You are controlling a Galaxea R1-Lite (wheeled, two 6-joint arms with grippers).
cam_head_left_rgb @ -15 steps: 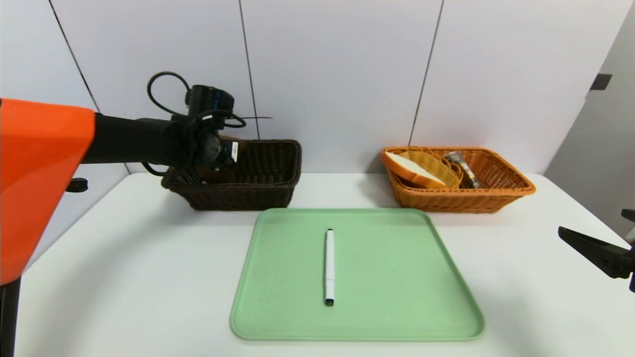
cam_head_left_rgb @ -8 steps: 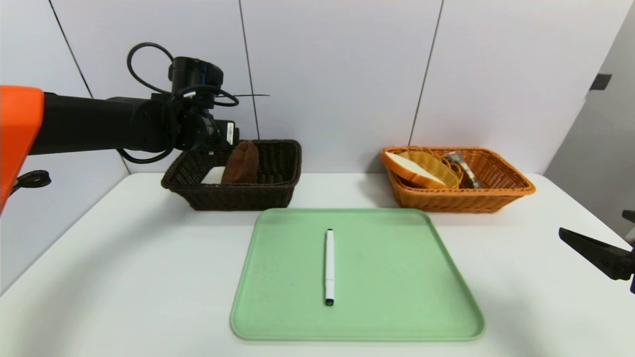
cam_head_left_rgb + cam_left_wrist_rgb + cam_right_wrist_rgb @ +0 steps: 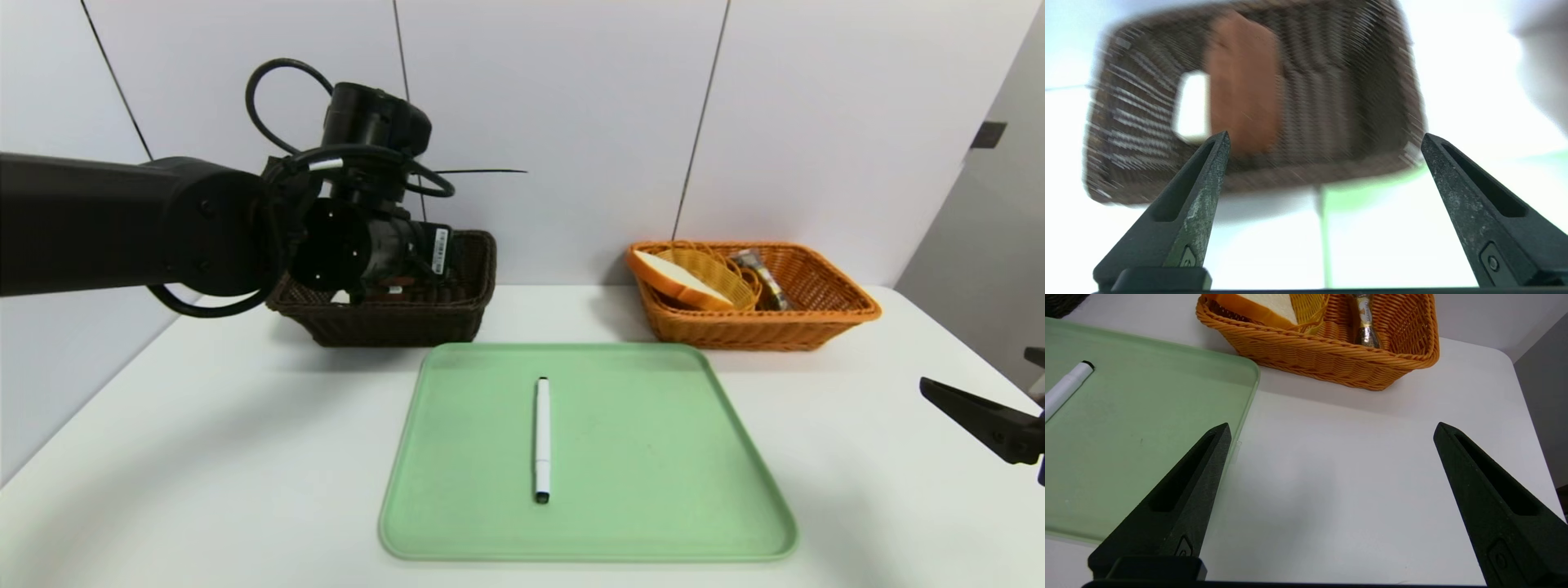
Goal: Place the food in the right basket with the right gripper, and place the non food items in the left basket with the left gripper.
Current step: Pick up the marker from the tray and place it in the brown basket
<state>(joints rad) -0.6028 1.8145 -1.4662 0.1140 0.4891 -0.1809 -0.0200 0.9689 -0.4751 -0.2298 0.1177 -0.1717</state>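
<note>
The left end effector (image 3: 1325, 139) is hanging released and empty above the near rim of the left basket (image 3: 408, 314), which is sitting at about eleven o'clock on the white counter (image 3: 204, 425). In the left wrist view its two fingers (image 3: 1204, 192) are standing wide apart with nothing between them, and beyond them the brown cloth (image 3: 1243, 77) and the white block (image 3: 1193, 104) are lying side by side, touching, inside that dark basket.

The marker pen (image 3: 542, 438) is lying alone in the middle of the green tray (image 3: 653, 490) at the counter's centre, its dark tip pointing toward six o'clock.

At one o'clock the right basket (image 3: 808, 327) is holding the bread slice (image 3: 678, 276) in its yellow wicker dish (image 3: 722, 273), with the wrapped snack (image 3: 759, 273) just beside the dish.

The right end effector (image 3: 1331, 430) is idling at three o'clock, released, over bare counter beside the tray.
</note>
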